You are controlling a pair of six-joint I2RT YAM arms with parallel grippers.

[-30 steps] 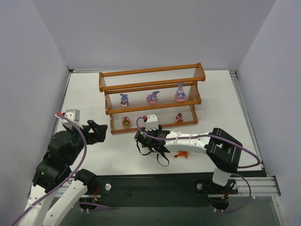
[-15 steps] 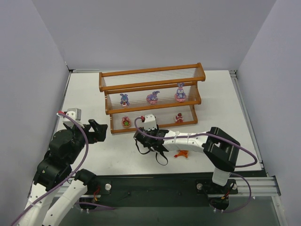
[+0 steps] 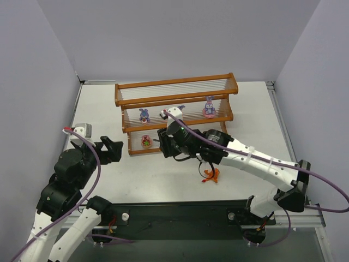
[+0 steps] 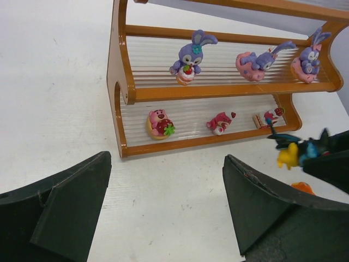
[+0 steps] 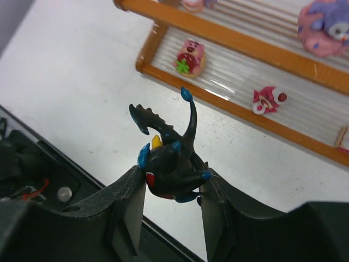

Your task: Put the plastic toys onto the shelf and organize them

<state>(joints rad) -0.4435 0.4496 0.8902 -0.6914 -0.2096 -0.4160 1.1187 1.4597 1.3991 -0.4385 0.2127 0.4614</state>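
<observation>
White desk [image 3: 256, 120], plain grey walls, shelf [image 3: 177, 82] at the back w/ purple-pink toys [image 4: 188, 54] on the mid tier & pink-red toys [image 4: 159, 123] on the bottom one. Right hand [image 5: 172, 184] is pinched narrow on the black winged toy [image 5: 168, 164], centre of the top view, just in front of the bottom tier. Left hand [image 4: 166, 180] gapes wide, empty, lower left. Risks imo: wings & tail poke past the fingers, could snag a rail or rods. Rounded body may twist in the grip. A low approach could knock the pink-red ones. The orange toy [image 3: 210, 175] lies on the desk by the arm, could get swept.
</observation>
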